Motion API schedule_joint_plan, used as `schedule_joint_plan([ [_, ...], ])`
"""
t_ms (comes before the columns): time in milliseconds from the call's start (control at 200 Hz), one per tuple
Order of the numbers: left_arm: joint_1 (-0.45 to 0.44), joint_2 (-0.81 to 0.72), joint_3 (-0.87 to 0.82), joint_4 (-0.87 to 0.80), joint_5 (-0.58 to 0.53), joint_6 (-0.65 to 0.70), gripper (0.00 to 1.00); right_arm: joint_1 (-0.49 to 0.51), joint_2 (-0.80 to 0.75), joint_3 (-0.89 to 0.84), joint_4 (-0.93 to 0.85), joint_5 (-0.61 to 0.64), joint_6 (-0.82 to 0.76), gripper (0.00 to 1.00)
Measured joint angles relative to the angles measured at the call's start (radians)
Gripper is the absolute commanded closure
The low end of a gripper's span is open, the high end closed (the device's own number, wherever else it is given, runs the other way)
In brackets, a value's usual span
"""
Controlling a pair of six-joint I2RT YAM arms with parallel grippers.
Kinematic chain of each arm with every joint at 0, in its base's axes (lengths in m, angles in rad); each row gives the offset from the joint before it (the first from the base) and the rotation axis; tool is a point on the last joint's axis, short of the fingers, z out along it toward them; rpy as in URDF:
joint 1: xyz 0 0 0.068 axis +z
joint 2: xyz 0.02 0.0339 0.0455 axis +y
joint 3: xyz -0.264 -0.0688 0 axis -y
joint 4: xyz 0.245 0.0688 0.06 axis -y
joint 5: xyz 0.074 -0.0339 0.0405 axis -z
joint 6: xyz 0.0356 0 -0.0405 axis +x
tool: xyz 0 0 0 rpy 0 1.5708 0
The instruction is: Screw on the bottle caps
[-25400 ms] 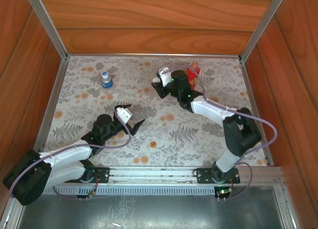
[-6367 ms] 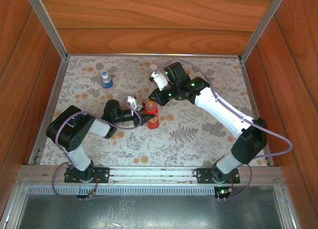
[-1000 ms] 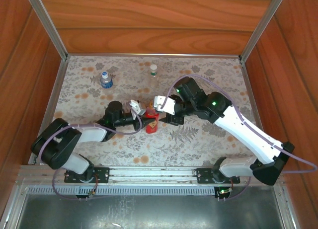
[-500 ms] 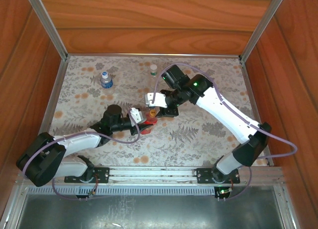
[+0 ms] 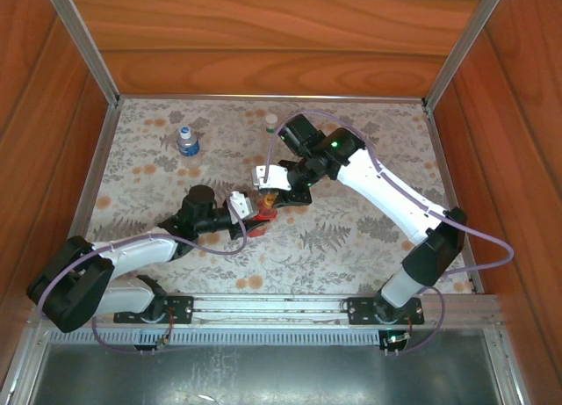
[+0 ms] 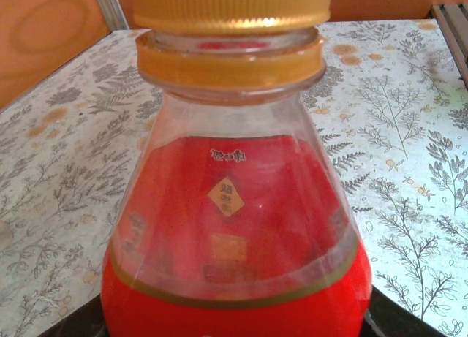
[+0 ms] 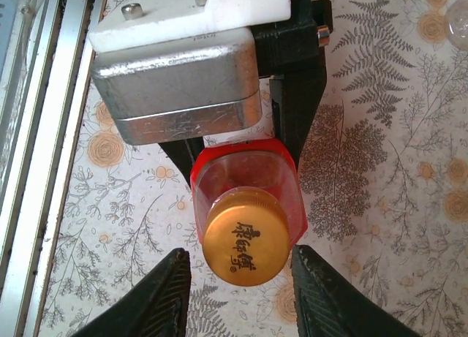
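Floral-print counter (image 5: 351,247), wood-panelled walls (image 5: 263,54). Mid-counter: left claw (image 5: 253,215) clamped on red bottle (image 6: 234,235), orange cap (image 7: 245,240) on its neck. Right claw (image 7: 240,267) above, part open, fingers flanking the cap, not touching. Far left: blue-label bottle (image 5: 187,141). Far centre: slim clear bottle (image 5: 271,128), white cap (image 5: 271,119) on.

The red bottle (image 6: 234,278) in my left grip is clear at the shoulder, red below, with a small gold diamond mark; its cap (image 7: 245,245) is golden orange; my right fingers (image 7: 164,297) are black; the tablecloth (image 5: 149,190) is pale grey with ferns and orange flowers; the walls (image 5: 263,36) are reddish wood grain.
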Motion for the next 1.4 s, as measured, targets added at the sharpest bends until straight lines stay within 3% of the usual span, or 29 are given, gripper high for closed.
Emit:
schedule_joint_plan([
  [240,-0.001,0.000,0.000,-0.001,0.002,0.000,0.50,0.009,0.014,0.000,0.011,0.000,0.001,0.63],
  [605,-0.001,0.000,0.003,-0.006,-0.006,-0.005,0.51,0.014,0.015,0.001,0.016,0.008,0.021,0.82],
  [750,-0.001,0.011,0.027,-0.032,-0.033,-0.012,0.51,0.014,-0.005,-0.029,0.062,0.036,0.098,0.85],
  [904,-0.002,0.041,0.070,-0.053,-0.093,-0.011,0.51,0.018,-0.034,-0.074,0.150,0.126,0.362,0.85],
  [954,-0.002,0.047,0.081,-0.062,-0.120,-0.011,0.50,0.021,-0.035,-0.083,0.179,0.156,0.474,0.93],
  [984,-0.002,0.050,0.088,-0.068,-0.137,-0.011,0.50,0.025,-0.036,-0.087,0.195,0.176,0.561,0.99],
  [1124,-0.003,0.064,0.121,-0.100,-0.183,-0.020,0.50,0.035,-0.038,-0.102,0.248,0.245,1.011,1.00],
  [1179,-0.003,0.073,0.131,-0.106,-0.189,-0.027,0.50,0.034,-0.038,-0.105,0.258,0.256,1.147,0.97],
  [1254,-0.003,0.082,0.140,-0.109,-0.192,-0.031,0.50,0.034,-0.038,-0.106,0.264,0.272,1.257,0.84],
  [1344,-0.003,0.087,0.145,-0.109,-0.192,-0.030,0.50,0.034,-0.040,-0.106,0.262,0.279,1.272,0.67],
  [1399,-0.005,0.088,0.145,-0.109,-0.187,-0.029,0.50,0.034,-0.045,-0.106,0.256,0.278,1.242,0.52],
])
